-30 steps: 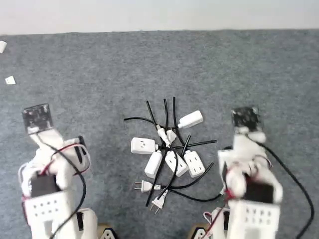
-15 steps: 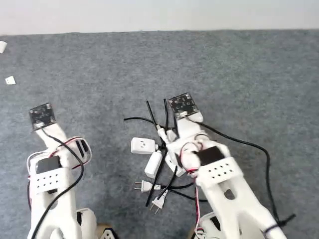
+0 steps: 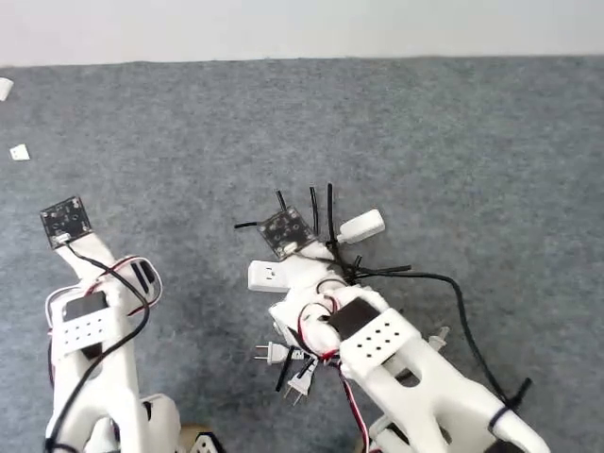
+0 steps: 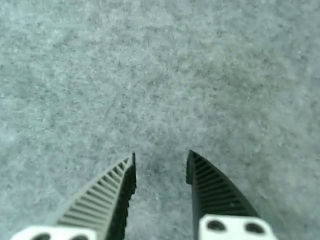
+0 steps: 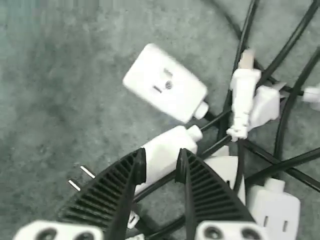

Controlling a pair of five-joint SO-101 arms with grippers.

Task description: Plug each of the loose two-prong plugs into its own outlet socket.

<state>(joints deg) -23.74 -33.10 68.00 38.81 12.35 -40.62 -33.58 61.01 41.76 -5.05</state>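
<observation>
Under the right end effector [image 5: 160, 156] sits the pile of white sockets and black cords [image 3: 329, 203]. Its jaws are parted a little, one on each side of the cord end of a long socket [image 5: 167, 142]; can't tell if they touch it, and no firm grip shows. Just past the fingertips a face-up socket [image 5: 165, 85] has empty slots, and off to one side another socket [image 5: 272, 210] is also empty. Bare prongs of a loose plug [image 5: 80, 177] stick out beside one jaw, and a second loose plug [image 3: 300, 388] lies back near that arm's body, both unplugged. Left end effector [image 4: 161, 157] is open, nothing between its jaws, over bare grey surface [image 4: 150, 60], well apart from the pile. Judgement: task barely begun, no plug seated that I can see, every insertion still to do; part of the pile is hidden by the arm.
</observation>
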